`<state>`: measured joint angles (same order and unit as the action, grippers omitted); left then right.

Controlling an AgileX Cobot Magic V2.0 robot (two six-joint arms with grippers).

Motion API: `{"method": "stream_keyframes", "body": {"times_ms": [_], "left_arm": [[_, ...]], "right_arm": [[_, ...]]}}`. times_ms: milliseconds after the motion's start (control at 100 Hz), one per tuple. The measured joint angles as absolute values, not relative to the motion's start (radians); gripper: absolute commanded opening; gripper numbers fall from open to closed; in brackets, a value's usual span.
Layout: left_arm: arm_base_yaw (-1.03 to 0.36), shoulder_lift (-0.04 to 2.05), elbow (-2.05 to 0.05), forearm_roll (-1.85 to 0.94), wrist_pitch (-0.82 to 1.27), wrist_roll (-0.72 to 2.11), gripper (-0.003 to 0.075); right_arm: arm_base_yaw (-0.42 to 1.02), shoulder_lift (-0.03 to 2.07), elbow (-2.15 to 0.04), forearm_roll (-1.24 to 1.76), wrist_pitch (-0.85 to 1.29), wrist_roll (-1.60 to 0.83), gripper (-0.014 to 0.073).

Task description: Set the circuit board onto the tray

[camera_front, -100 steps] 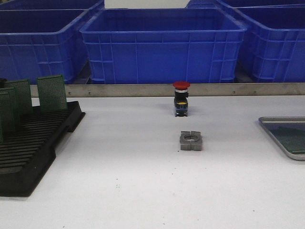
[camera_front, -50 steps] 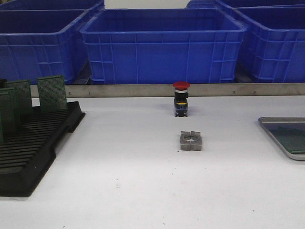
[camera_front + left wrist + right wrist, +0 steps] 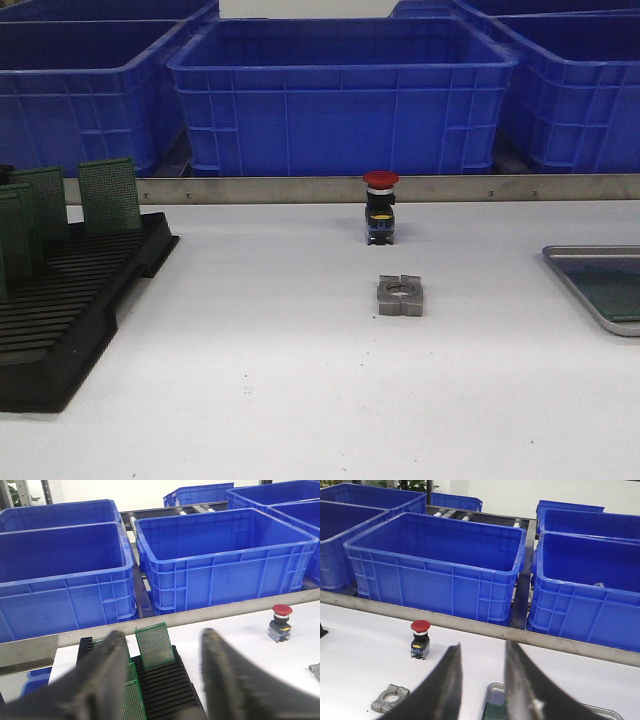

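Several green circuit boards [image 3: 108, 195] stand upright in the black slotted rack [image 3: 70, 300] at the table's left. The silver-grey tray [image 3: 590, 251] lies at the right edge, with a green board [image 3: 615, 290] flat inside it. Neither gripper shows in the front view. In the left wrist view my left gripper [image 3: 162, 635] is open and empty, above the table on the near side of the rack [image 3: 167, 685], with one upright board [image 3: 155, 646] seen between its fingers. In the right wrist view my right gripper [image 3: 482, 646] is open and empty short of the tray on its near side.
A red-capped push button [image 3: 380, 205] stands mid-table at the back, with a grey metal clamp block [image 3: 401, 296] in front of it. Big blue bins [image 3: 340, 90] line up behind a metal rail [image 3: 300, 188]. The button [image 3: 420, 639] and clamp [image 3: 390, 698] also show in the right wrist view.
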<state>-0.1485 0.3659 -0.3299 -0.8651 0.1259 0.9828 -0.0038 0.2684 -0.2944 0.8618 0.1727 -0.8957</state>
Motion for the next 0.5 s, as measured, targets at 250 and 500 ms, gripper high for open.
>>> {"method": "stream_keyframes", "body": {"times_ms": [250, 500], "left_arm": [[-0.148, 0.366, -0.33, -0.865, 0.123, 0.983, -0.0019], [-0.148, 0.366, -0.33, -0.865, 0.122, 0.983, -0.0019]], "right_arm": [[-0.004, 0.268, -0.294, 0.863, 0.17, -0.896, -0.0068], [-0.004, 0.268, -0.294, 0.863, 0.17, -0.896, -0.0068]]}}
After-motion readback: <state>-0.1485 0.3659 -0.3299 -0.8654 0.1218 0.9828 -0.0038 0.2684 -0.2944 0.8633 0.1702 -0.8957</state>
